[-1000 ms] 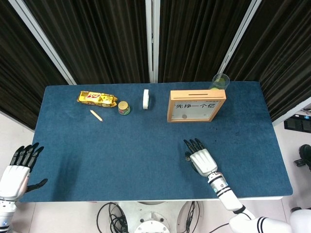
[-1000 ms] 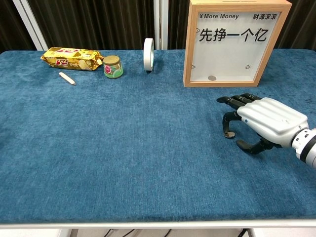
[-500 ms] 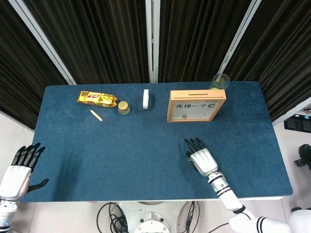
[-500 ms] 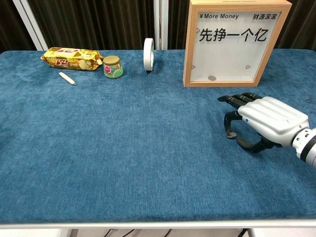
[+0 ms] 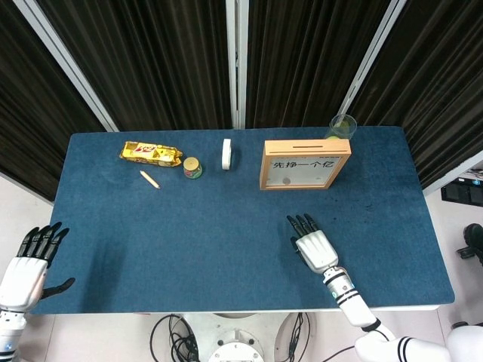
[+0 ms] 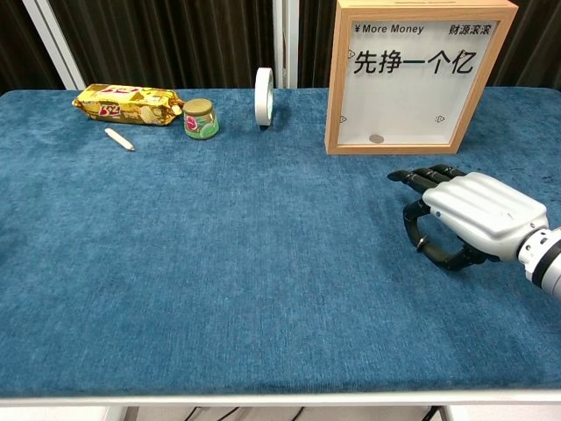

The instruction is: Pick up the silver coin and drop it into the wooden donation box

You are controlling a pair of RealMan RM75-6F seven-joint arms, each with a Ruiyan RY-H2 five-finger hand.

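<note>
The white-and-black right hand (image 6: 465, 219) rests low on the blue cloth-covered table (image 6: 219, 263), just in front of the upright wooden donation box with a clear front (image 6: 419, 74). Its thumb and a forefinger are curled together underneath the palm, where the silver coin should be, but the coin itself is hidden, so I cannot tell whether it is pinched or only covered. Judged from this, the task is at the pick-up step: lifting, carrying to the slot (image 5: 306, 145) on the box top and dropping all remain. The left hand (image 5: 30, 260) hangs off the table's near-left corner, fingers spread, holding nothing
</note>
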